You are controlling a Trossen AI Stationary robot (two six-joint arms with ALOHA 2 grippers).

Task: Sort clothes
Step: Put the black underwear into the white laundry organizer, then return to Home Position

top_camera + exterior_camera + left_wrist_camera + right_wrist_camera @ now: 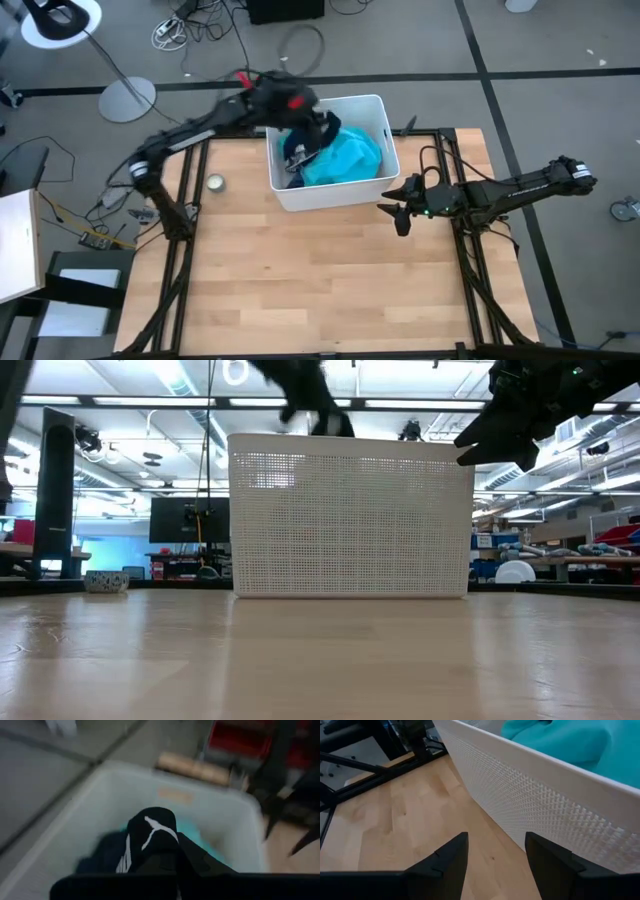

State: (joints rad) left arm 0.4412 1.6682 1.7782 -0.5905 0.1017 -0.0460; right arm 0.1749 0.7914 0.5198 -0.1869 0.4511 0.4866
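Observation:
A white plastic bin (330,195) stands at the table's far middle. In it lie a turquoise shirt (350,160) and dark blue pieces (292,165). My left gripper (305,115) is over the bin's far left part, shut on a dark garment with white stripes (150,832), which bulges just ahead of it above the bin (100,790). My right gripper (495,855) is open and empty, well above the table by the bin's right near corner (535,795); it also shows in the high view (397,212). My left gripper holds the dark white-striped garment (155,855) from above, over the bin. The wrist's own dark body hides the fingers and the place of contact. A bunched fold (150,827) of the garment stands out ahead of the fingers; its lower part (322,135) hangs down toward the clothes in the bin.
A small round object (215,182) sits on the table left of the bin. Bare wooden table (320,280) stretches from the bin to the near edge. Dark frame rails (180,250) run along the table's left and right sides.

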